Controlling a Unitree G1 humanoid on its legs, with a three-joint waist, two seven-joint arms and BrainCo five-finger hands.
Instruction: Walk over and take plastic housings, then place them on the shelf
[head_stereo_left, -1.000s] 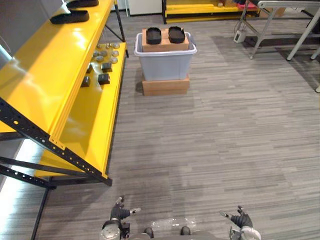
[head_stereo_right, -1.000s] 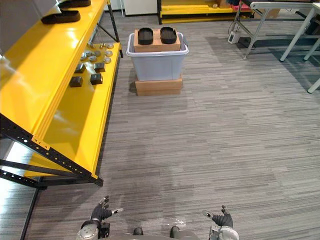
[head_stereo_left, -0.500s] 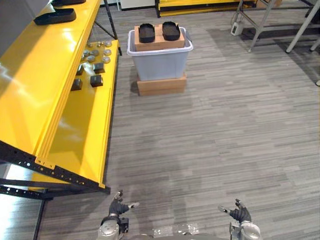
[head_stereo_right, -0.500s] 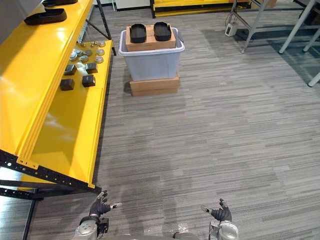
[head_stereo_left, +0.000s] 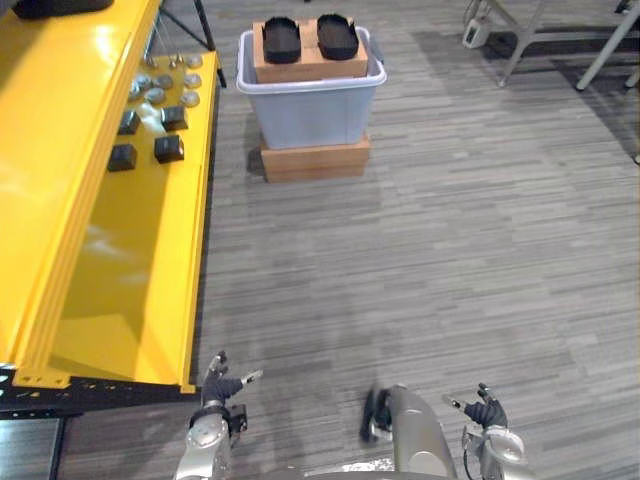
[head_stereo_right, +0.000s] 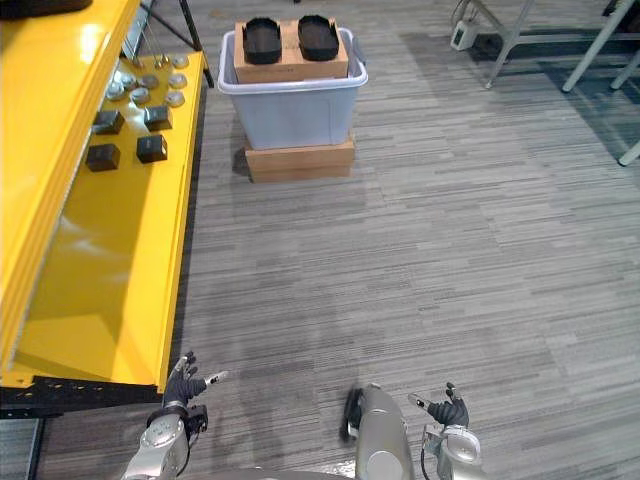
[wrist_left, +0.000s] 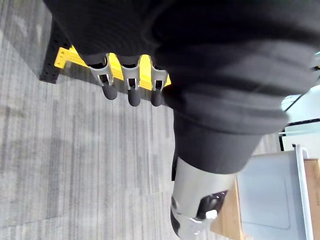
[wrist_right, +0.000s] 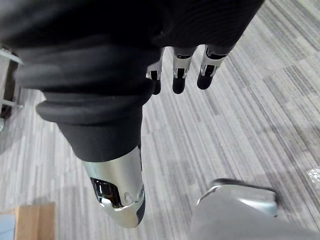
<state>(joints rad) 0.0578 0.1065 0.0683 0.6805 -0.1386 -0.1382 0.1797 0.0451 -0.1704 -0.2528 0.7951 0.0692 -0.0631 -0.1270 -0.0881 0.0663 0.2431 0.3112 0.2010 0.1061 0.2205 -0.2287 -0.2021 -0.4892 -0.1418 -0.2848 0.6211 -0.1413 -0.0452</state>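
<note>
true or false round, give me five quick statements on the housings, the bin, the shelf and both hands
1. Two black plastic housings lie side by side on a brown box in the grey bin. True.
2. The left hand holds a housing. False: it is open and empty, low by the floor.
3. The grey bin stands straight on the floor. False: it rests on a flat cardboard box.
4. Small dark blocks sit on the yellow shelf. True.
5. The right hand is open and holds nothing. True.
</note>
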